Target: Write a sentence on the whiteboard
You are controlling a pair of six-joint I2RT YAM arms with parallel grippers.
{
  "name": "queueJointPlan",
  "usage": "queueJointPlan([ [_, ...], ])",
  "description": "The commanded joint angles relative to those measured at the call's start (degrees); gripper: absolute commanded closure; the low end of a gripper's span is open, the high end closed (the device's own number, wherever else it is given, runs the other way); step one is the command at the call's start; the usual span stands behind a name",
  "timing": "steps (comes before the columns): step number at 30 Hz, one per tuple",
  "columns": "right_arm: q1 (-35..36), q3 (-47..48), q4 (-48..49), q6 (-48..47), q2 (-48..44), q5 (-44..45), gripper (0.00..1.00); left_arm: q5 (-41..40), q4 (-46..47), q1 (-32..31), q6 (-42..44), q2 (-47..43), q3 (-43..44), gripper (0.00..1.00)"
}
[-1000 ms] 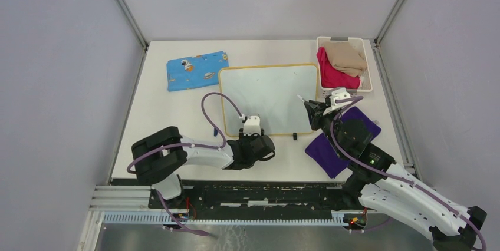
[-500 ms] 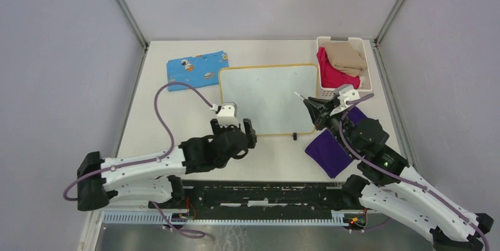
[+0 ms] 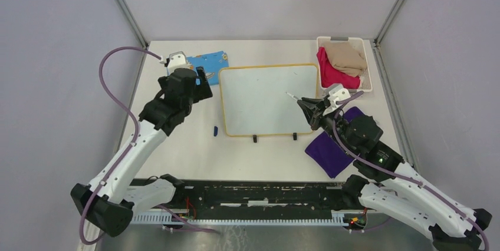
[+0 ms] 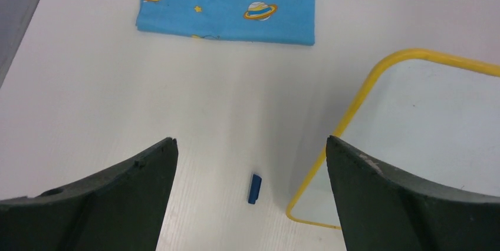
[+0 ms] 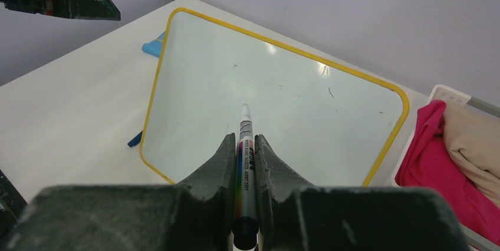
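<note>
The right fingers (image 5: 221, 157) are closed narrow on a marker (image 5: 244, 139). It is gripped along its barrel so the bare white tip sticks out ahead of them, which looks like a hold meant for writing. In the top view the tip sits over the right-centre part of the board (image 3: 268, 99). It is held well above the surface.

The board lies flat at the centre of the tabletop (image 3: 177, 157), its yellow rim square to the edges. Two black clips (image 3: 255, 138) sit on its lower long side. No sentence is on it yet, only a few faint specks, so I judge that the writing has not begun.

The left fingers (image 4: 118, 198) are spread wide and hold nothing. They hang over bare tabletop at the upper left, just beside the board's left rim, probably parked clear of the writing area. Between them in the wrist view lies a small blue cap (image 4: 254, 188), near the board's lower-left corner but not touching it. It is most likely the marker's own cap.

A blue cloth (image 3: 196, 69) printed with planets lies flat at the upper left. A purple cloth (image 3: 330, 151) lies at the lower right, partly under the right arm. A white basket (image 3: 345, 40) at the upper right holds pink and tan fabric.

The tabletop is smooth, matte white and evenly lit. Plain pale grey walls close it in on three sides, with metal posts at the far corners and a metal rail along the bottom.
</note>
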Motion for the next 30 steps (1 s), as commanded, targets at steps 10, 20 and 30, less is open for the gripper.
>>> queueJointPlan([
  [10, -0.1, 1.8, 6.2, -1.1, 4.3, -3.2, 1.0, 12.7, 15.1, 17.1, -5.2, 2.0, -1.0, 0.0],
  [20, -0.1, -0.1, 8.5, -2.3, 5.5, -1.2, 1.0, 22.0, 33.9, 17.1, 4.8, -1.2, -10.9, 0.0],
  [30, -0.1, -1.5, 9.7, -3.0, 4.1, -0.1, 1.0, 41.9, 52.6, 26.2, -14.0, -1.7, -27.0, 0.0],
])
